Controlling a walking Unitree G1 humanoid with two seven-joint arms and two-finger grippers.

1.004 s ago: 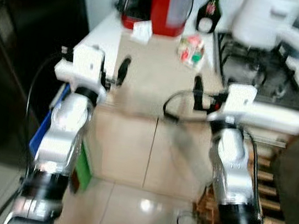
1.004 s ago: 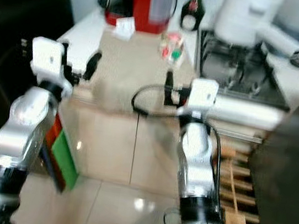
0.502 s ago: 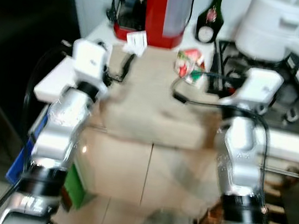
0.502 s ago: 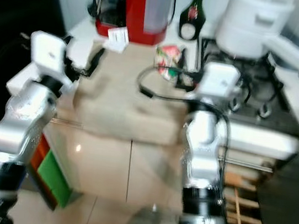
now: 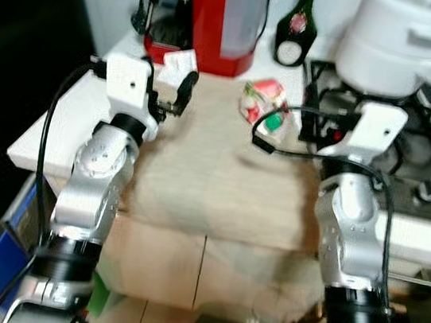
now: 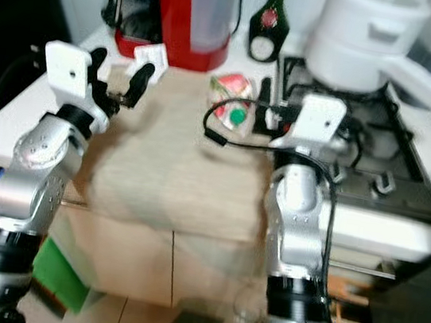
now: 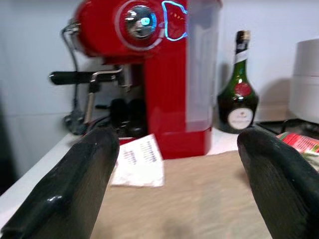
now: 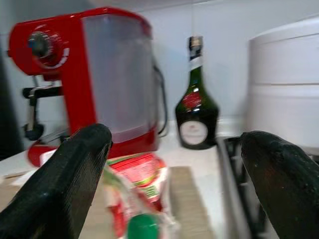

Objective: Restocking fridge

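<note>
left gripper [image 5: 173, 91]: raised over counter, fingers spread, espresso machine [image 5: 212, 12] ahead | right gripper [image 8: 169, 164]: raised, fingers spread, red-green pouch [image 5: 265, 104] just ahead between them

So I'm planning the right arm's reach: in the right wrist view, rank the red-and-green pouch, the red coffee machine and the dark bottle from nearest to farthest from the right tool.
1. Pouch: just ahead, low between the fingers.
2. Coffee machine: behind the pouch.
3. Bottle: by the back wall, beside the machine.

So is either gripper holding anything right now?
Nothing is held. The left gripper and right gripper are both open.
</note>
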